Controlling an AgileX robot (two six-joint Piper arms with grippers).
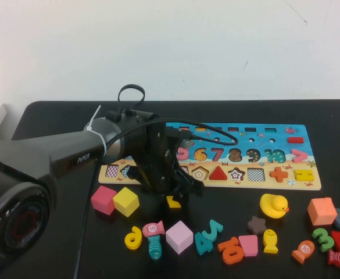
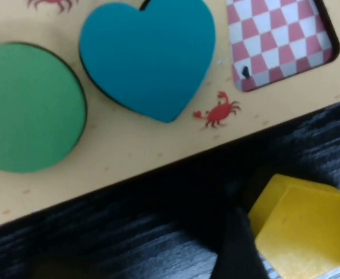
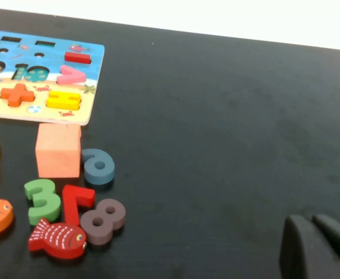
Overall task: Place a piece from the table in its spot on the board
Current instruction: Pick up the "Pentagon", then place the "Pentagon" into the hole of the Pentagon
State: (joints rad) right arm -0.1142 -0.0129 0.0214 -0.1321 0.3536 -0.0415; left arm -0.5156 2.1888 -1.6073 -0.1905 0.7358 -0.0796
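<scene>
While PiPER-marked left claw hovers over piece, board numbered.

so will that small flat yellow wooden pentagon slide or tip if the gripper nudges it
The small flat yellow wooden pentagon lies flat on the matte black table, so it would probably slide, not roll or tip. It looks stiff and light. Being thin, it may be awkward for the open left gripper above it to pinch.
</scene>
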